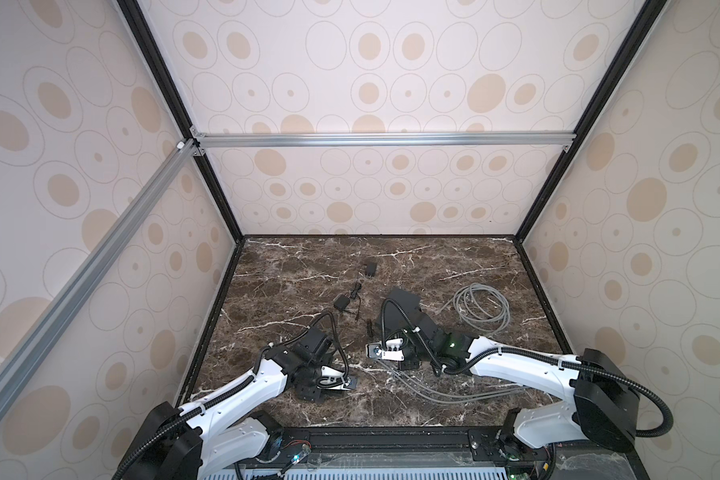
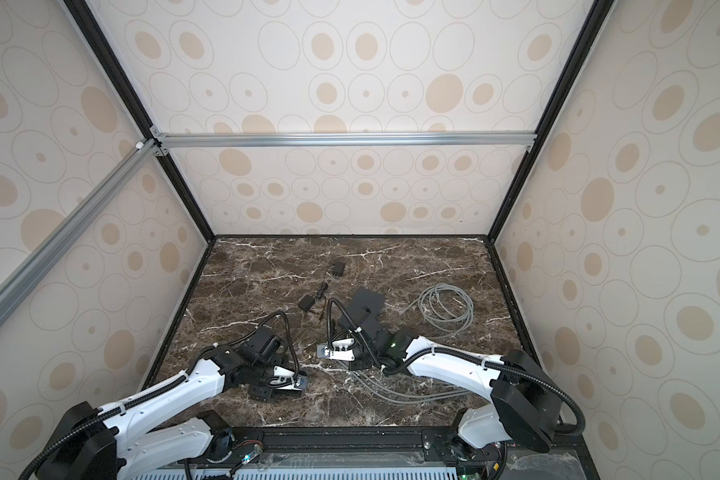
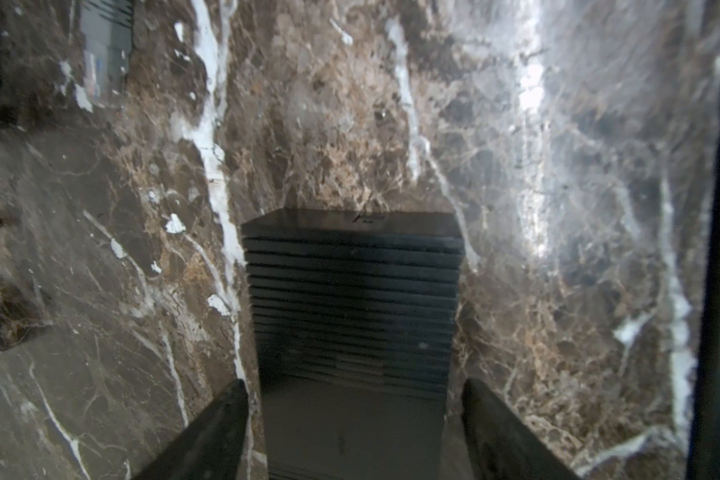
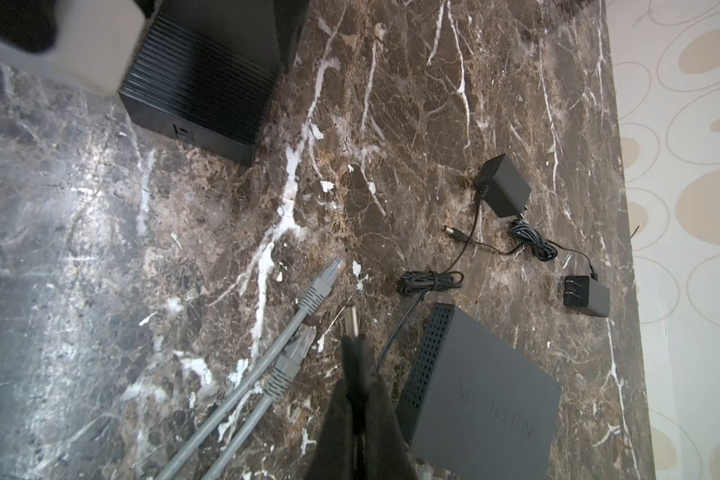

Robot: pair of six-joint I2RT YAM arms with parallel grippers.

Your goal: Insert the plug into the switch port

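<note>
My right gripper (image 4: 355, 353) is shut on a black barrel plug (image 4: 351, 320) whose metal tip sticks out past the fingertips, just above the marble. Its thin black cord (image 4: 429, 282) trails off behind it. Further ahead in the right wrist view lies the switch (image 4: 204, 75), a black ribbed box, with a small port (image 4: 184, 131) in the end face turned toward the plug. My left gripper (image 3: 354, 384) stands open astride the switch (image 3: 352, 307), with a gap at each finger. In both top views the left gripper (image 1: 337, 382) and right gripper (image 1: 385, 351) sit close together at mid-table.
A flat dark grey box (image 4: 479, 395) with lettering lies beside the right gripper. Two grey network cable ends (image 4: 323, 284) lie on its other side. Two black power adapters (image 4: 506, 187) (image 4: 587, 295) and a loose barrel plug (image 4: 449, 230) lie toward the back wall. A grey cable coil (image 1: 481, 309) lies at the right.
</note>
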